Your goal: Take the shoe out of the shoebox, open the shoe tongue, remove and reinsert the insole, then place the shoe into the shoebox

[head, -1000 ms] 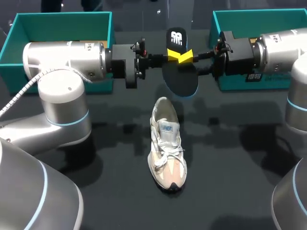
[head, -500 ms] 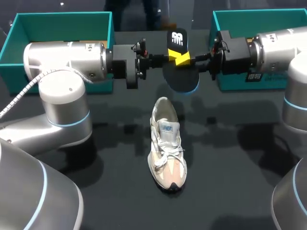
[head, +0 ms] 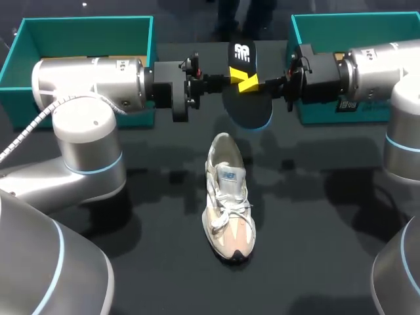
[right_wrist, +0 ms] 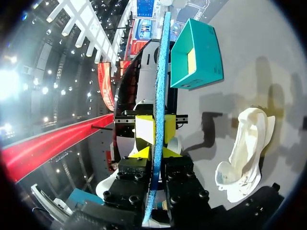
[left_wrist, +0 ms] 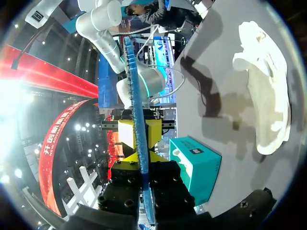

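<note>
The dark insole (head: 247, 108), blue-edged with a white logo at its heel, is held flat above the table between the two boxes. My left gripper (head: 235, 79) is shut on one edge of it. From the opposite side my right gripper (head: 255, 83) is shut on it too, yellow tips meeting the left's. In the left wrist view the insole (left_wrist: 136, 96) runs edge-on out of my left gripper (left_wrist: 143, 162). It shows the same way as a thin blue strip (right_wrist: 161, 72) in my right gripper (right_wrist: 154, 154). The pale shoe (head: 228, 197) lies on the table below, toe toward the front.
A teal shoebox (head: 18, 62) stands at the back left behind my left arm, and another teal box (head: 308, 26) at the back right behind my right arm. The dark table (head: 315, 223) lies bare around the shoe.
My right gripper was already at the insole and its fingers have closed on it. The left gripper has kept its hold in place, and the shoe has not moved.
</note>
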You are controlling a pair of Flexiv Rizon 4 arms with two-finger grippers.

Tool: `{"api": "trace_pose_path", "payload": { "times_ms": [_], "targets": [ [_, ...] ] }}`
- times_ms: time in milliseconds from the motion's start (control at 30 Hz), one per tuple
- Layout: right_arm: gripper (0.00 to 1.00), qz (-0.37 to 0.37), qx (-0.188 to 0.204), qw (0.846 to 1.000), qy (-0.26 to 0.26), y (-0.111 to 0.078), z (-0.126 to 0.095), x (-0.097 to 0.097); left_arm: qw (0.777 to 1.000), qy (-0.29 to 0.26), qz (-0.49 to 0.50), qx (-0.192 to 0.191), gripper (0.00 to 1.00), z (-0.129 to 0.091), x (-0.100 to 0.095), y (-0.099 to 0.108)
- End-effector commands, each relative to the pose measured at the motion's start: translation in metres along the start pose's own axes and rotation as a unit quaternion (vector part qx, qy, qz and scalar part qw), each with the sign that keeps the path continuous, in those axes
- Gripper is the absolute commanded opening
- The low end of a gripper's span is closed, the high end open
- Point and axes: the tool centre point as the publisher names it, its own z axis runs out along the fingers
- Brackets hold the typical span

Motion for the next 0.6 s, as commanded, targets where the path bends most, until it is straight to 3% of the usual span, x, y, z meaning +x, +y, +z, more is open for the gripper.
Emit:
{"api": "trace_pose_path", "payload": {
  "times_ms": [33,600],
  "targets": [
    [0.11,0.001,-0.002,1.0,0.001,0.0005,0.0031,-0.0022,1.0,-0.001,0.002,0.0,0.0,0.0001,0.0009,-0.001],
    [0.18,0.004,-0.009,1.0,0.001,-0.005,0.0039,-0.0021,1.0,0.0,0.004,0.002,0.0,-0.0026,0.0014,-0.0007]
  ]
}}
